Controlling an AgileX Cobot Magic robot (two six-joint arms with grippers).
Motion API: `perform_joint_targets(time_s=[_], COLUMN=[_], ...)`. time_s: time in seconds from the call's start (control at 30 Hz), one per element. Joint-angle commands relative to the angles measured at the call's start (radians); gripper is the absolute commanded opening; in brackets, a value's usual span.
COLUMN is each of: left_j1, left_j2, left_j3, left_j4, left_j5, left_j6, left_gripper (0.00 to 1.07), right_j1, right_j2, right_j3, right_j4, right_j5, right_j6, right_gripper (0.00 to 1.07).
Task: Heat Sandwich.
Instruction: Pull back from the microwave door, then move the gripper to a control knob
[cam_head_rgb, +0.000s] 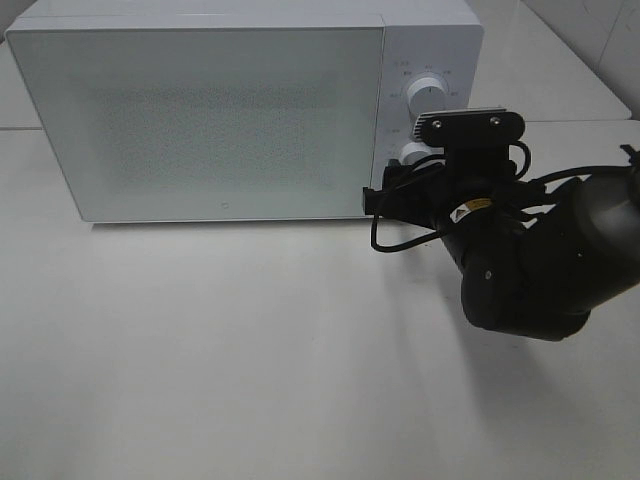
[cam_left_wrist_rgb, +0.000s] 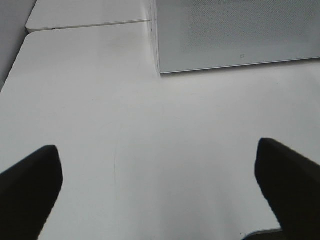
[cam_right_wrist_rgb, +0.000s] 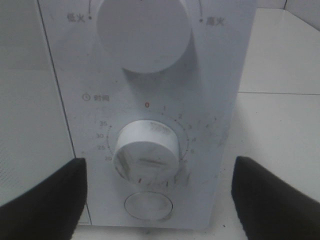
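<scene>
White boxy microwave shut, sandwich unseen; right gripper released at round white timer dial, left gripper released; timing likely remains.

One microwave; two dials; one button

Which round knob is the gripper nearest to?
The lower knob, ringed with numbers: the open right gripper points straight at it. The upper knob sits above.
</scene>
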Motion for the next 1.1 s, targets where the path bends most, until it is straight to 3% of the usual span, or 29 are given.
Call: perform_joint_targets(time_s=[0.03, 0.3, 0.77, 1.1], left_j1=[0.005, 0.005, 0.005, 0.005], left_j2=[-0.026, -0.026, -0.026, -0.026], left_j3=[0.001, 0.001, 0.001, 0.001], left_j4=[-0.003, -0.002, -0.001, 0.001], left_j5=[-0.01, -0.01, -0.01, -0.01], left_j6=[-0.004, -0.004, -0.004, -0.004], left_gripper=[1.01, 1.01, 1.01, 1.01], right_j1=[-0.01, -0.037, -0.045, -0.045], right_j2=[0.024, 0.079, 0.082, 0.079], right_j3=[-0.036, -0.106, -0.114, -0.114], right_j4=[-0.02, -0.03, -0.045, -0.045], right_j5=[0.009, 0.029, 0.001, -0.031], right_j6=[0.006, 0.009, 0.009, 0.003], right_gripper=[0.76, 0.76, 0.75, 0.56])
